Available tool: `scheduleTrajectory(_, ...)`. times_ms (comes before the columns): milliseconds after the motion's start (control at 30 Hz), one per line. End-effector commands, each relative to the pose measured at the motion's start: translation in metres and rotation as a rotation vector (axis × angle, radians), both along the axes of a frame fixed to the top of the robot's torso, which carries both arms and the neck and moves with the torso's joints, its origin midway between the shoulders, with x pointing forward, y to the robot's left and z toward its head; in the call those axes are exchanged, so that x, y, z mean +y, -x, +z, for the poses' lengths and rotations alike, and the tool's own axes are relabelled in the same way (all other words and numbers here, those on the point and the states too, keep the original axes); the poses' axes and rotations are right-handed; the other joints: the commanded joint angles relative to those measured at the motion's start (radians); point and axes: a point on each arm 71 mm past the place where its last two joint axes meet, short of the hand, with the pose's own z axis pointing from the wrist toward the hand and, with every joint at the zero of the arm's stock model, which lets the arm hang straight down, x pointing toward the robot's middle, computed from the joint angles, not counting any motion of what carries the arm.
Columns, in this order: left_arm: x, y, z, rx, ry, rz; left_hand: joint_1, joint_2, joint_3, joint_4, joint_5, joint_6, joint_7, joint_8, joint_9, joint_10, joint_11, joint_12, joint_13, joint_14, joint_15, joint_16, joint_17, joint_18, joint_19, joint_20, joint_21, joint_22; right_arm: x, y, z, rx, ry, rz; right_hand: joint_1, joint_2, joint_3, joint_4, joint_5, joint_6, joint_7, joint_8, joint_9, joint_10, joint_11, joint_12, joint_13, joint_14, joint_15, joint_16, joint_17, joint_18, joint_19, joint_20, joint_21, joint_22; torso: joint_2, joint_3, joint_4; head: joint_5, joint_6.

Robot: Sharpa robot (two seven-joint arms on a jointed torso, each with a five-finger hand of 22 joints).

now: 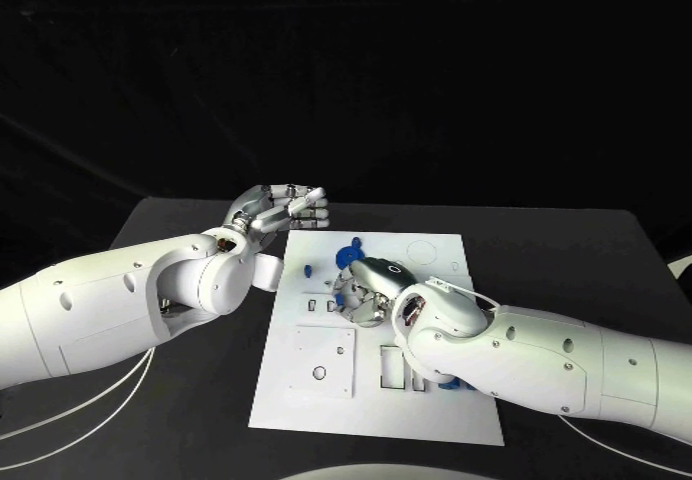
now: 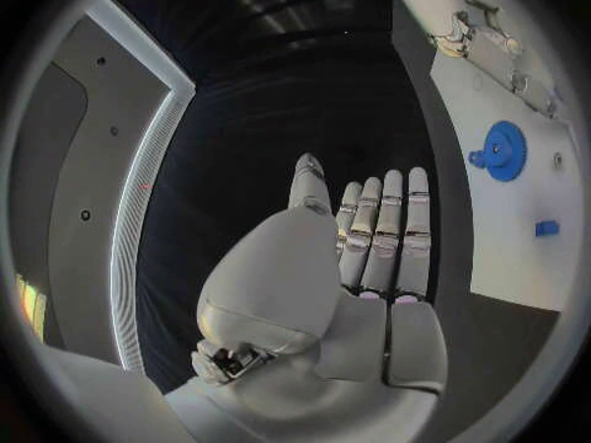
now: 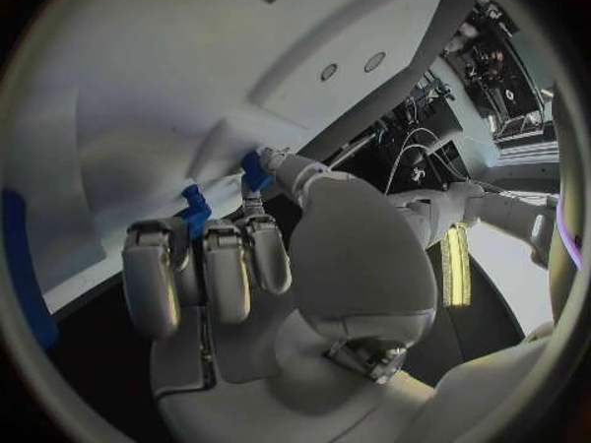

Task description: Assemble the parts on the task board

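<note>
Left robot hand (image 1: 278, 209) hovers off the far-left corner of the task board (image 1: 378, 400), fingers straight and apart, holding nothing. Right robot hand (image 1: 368, 290) rests over the board's middle, fingers curled around a small blue part (image 3: 193, 213). A blue gear (image 2: 502, 150) sits at the board's far edge.

Black table (image 1: 173, 400) under a dark backdrop (image 1: 433, 90).

Two glossy white arms, rounded shells dotted with small dark screw holes; thin white cables trail beneath the left arm (image 1: 101, 310); each hand (image 1: 277, 210) silver, segmented.
</note>
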Motion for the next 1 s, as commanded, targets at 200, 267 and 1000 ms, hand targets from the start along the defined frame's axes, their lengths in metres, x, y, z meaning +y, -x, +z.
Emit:
scheduleTrajectory(200,-0.0021,0.0007,0.0016,-0.003,0.012,-0.018,-0.002,0.011,-0.006,-0.002,-0.006,-0.007,0.019,-0.004,0.001,-0.005,-0.004,-0.003,0.002,-0.009,0.0,-0.005,0.001,0.008,0.002,0.006,-0.005,-0.001,-0.0019,0.0007,-0.0045,-0.006,0.054,0.011,-0.006,-0.009,0.0,-0.007,0.007,0.006,0.0,0.007,0.021,-0.006,-0.002,-0.004,0.112,0.106,-0.004,0.004,0.263,-0.007,0.069,-0.006,0.005,0.234,-0.001,-0.0004,-0.001,0.002,-0.004)
scheduleTrajectory(267,-0.002,0.0008,0.0016,-0.003,0.012,-0.018,-0.002,0.011,-0.006,-0.002,-0.006,-0.007,0.019,-0.004,0.001,-0.005,-0.004,-0.003,0.002,-0.009,0.0,-0.005,0.001,0.008,0.002,0.006,-0.005,-0.001,-0.0017,0.0011,-0.0047,-0.005,0.056,0.015,-0.009,-0.012,-0.001,-0.007,0.008,0.006,0.0,0.007,0.022,-0.005,-0.002,-0.003,0.113,0.106,-0.004,0.004,0.263,-0.008,0.07,-0.006,0.006,0.234,-0.001,-0.0004,-0.0007,0.003,-0.006)
scheduleTrajectory(1000,-0.0016,0.0003,0.0013,-0.003,0.011,-0.017,-0.002,0.011,-0.006,-0.002,-0.006,-0.007,0.019,-0.004,0.001,-0.005,-0.004,-0.003,0.002,-0.009,0.0,-0.005,0.001,0.008,0.002,0.006,-0.005,-0.001,-0.001,0.0023,-0.0061,0.005,0.07,0.028,-0.024,-0.033,-0.008,-0.009,0.01,0.005,0.0,0.005,0.022,-0.006,-0.002,-0.005,0.111,0.106,-0.004,0.004,0.263,-0.008,0.07,-0.006,0.005,0.234,-0.001,-0.0009,-0.0004,0.0,-0.012)
